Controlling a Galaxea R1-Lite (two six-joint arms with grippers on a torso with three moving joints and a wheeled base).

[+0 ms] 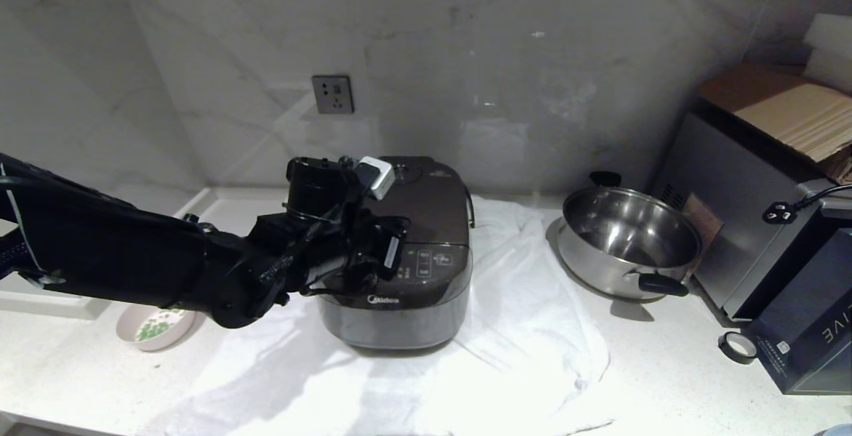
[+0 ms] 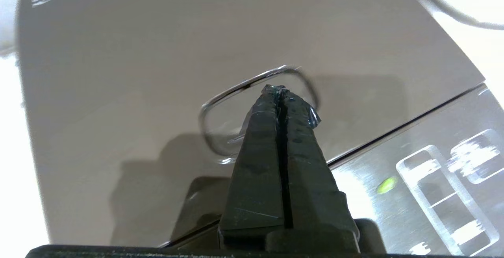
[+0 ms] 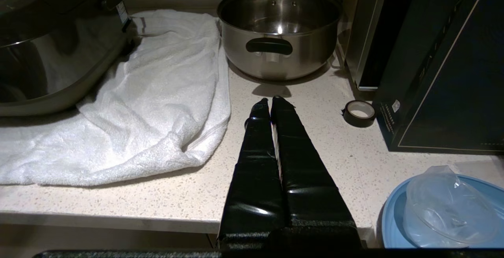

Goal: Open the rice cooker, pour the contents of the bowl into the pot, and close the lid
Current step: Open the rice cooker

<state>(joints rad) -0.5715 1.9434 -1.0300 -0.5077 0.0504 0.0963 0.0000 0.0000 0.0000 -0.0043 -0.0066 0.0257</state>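
The dark brown rice cooker stands on a white towel mid-counter, with its lid down, so the pot is hidden. My left arm reaches in from the left over the cooker's front. The left gripper is shut and empty, its tips over the far end of the oblong button on the lid; whether they touch it I cannot tell. The pale pink bowl sits at the left under the arm, holding green pieces. My right gripper is shut and empty above the counter's front edge.
A steel pan with black handles stands right of the cooker, beside a silver appliance. A dark box and a tape roll lie at the right. A blue plate with a clear plastic tub sits near the right gripper.
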